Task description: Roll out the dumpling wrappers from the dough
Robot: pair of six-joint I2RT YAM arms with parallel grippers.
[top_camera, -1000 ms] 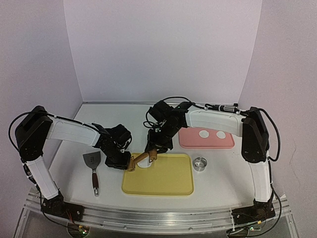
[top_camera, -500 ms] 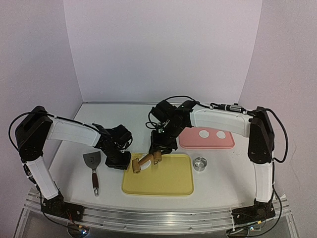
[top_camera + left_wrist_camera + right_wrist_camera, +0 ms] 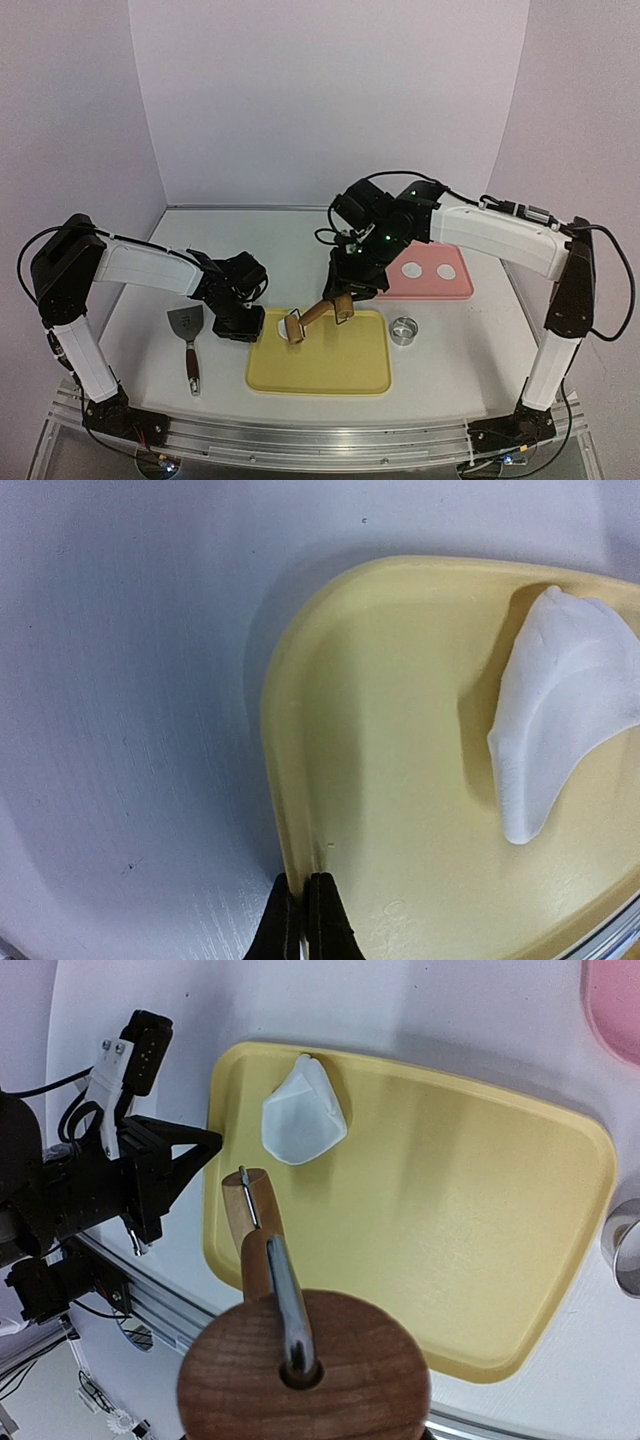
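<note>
White surface (image 3: 450, 355), overhead: right fingers (image 3: 345, 298) clamp the rolling pin (image 3: 320, 312), lifted since a second ago above the yellow tray (image 3: 340, 365); dumpling wrappers (image 3: 411, 268) on pink tray (image 3: 420, 293). Left wrist: left fingers (image 3: 318, 928) together at rim. Right wrist: dough (image 3: 303, 1112) in tray's corner, middle open.

Here's the yellow tray (image 3: 340, 375): smooth plastic with a soft sheen. The dough (image 3: 560, 700) looks matt, soft and faintly creased. The roller (image 3: 305, 1375) is turned wood with a satin grain, on bright bare-metal wire. The ring cutter (image 3: 404, 329) is polished metal, glinting. The spatula (image 3: 187, 340) has a dull grey metal blade and a dark glossy handle. The wrappers (image 3: 411, 269) are matt white, the pink tray (image 3: 380, 285) smooth plastic. The surface (image 3: 130, 680) is matt white, finely scuffed.
</note>
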